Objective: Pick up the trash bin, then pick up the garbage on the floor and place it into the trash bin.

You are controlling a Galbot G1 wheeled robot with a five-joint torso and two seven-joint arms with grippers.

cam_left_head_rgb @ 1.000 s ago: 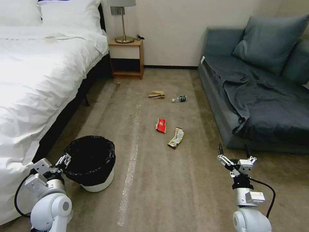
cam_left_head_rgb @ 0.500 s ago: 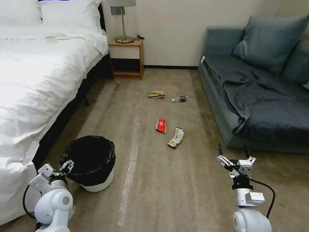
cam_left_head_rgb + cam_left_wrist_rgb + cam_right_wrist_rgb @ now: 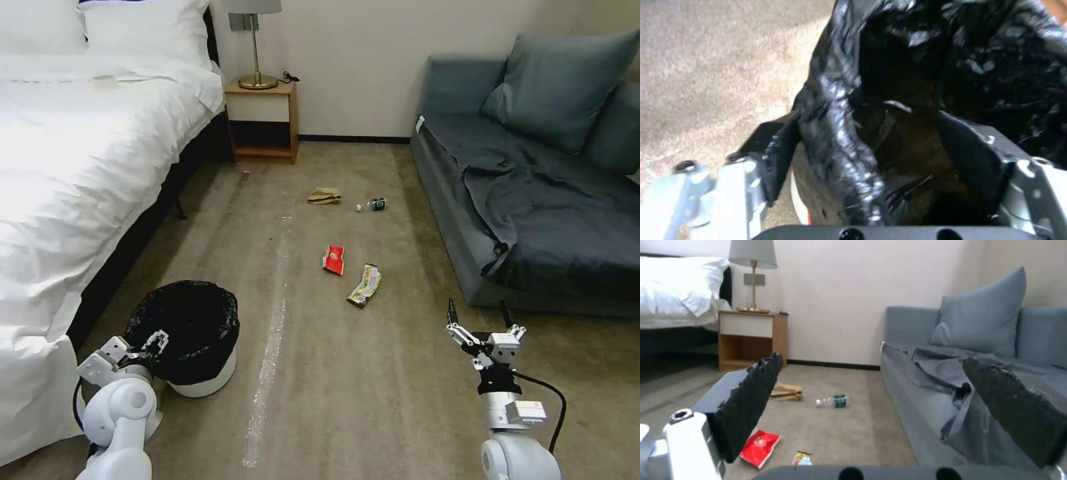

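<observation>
Carpet: left gripper (image 3: pixel 871 156) open astride trash bin (image 3: pixel 200 373) rim, bag hiding interior; right gripper (image 3: pixel 481 319) open.

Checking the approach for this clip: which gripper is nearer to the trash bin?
Left. The left gripper is at the trash bin, its open fingers straddling the bag-lined rim. The right gripper hangs open above the carpet, far across toward the sofa.
</observation>
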